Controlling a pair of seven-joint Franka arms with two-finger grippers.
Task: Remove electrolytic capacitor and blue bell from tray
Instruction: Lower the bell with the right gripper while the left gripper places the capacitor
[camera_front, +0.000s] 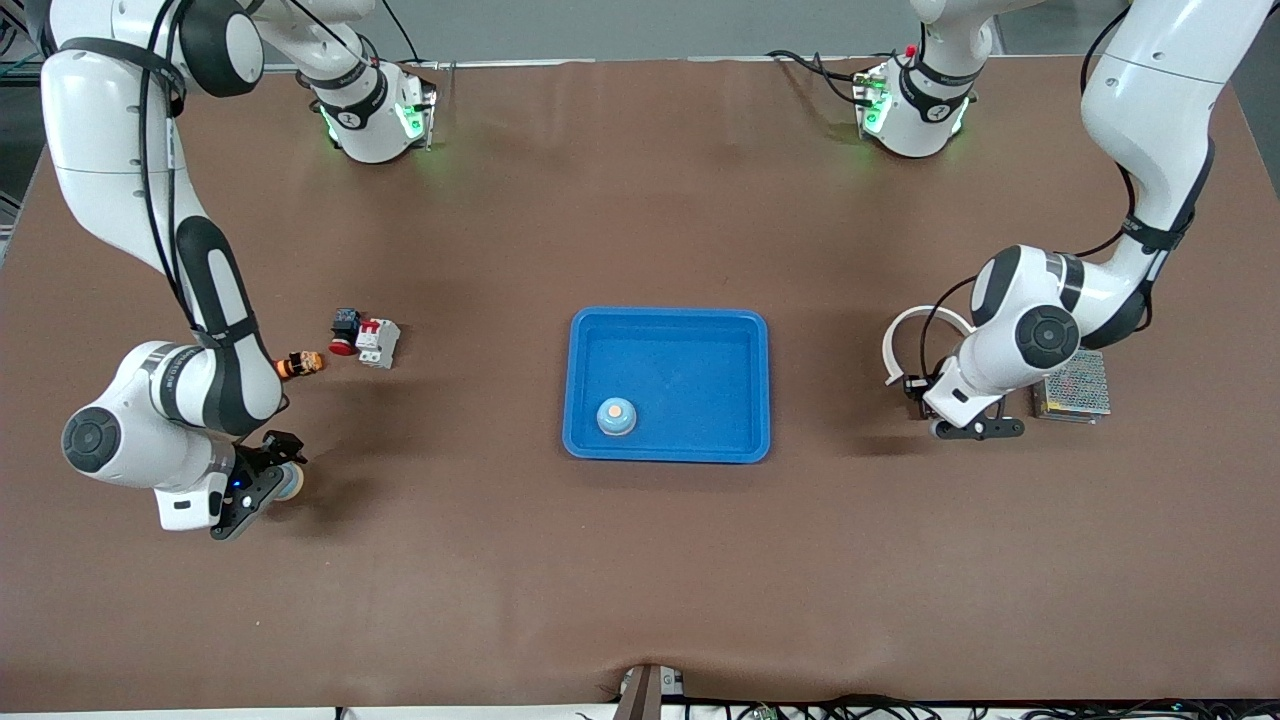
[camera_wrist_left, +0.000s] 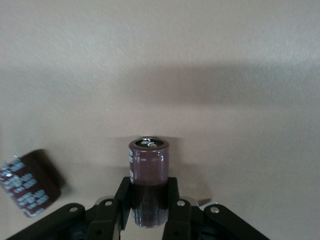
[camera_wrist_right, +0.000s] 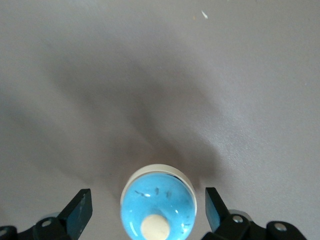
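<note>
- Near the table's right-arm end, about level with the tray's edge nearest the front camera, the bell (camera_wrist_right: 158, 197) sits on the brown table (camera_front: 640, 580). It has a blue dome, a cream button on top and a pale base ring.
- My right gripper (camera_wrist_right: 148, 210) is low over that bell with its fingers (camera_wrist_right: 79, 210) spread wide on either side. There is a clear gap on each side and nothing is gripped.
- At the left-arm end of the table, the capacitor (camera_wrist_left: 149, 165) is on its side. It is a dark brown cylinder with its metal end showing.
- My left gripper (camera_wrist_left: 149, 194) is clamped on the capacitor, toward its other end, its black fingers (camera_wrist_left: 124, 197) pressed against both sides. I cannot tell whether it touches the table.
- A second capacitor (camera_wrist_left: 30, 184) lies tilted on the table just beside that gripper, apart from it.
- A blue tray (camera_front: 668, 315) rests mid-table between my two arms. A second bell (camera_front: 616, 417) sits inside it, in the corner nearest the camera toward the right arm's end.
- Close to my right arm lie an orange part (camera_front: 300, 363), a red-and-black button (camera_front: 345, 330) and a white breaker (camera_front: 378, 342).
- Beside my left arm rests a mesh-topped metal box (camera_front: 1075, 385).
</note>
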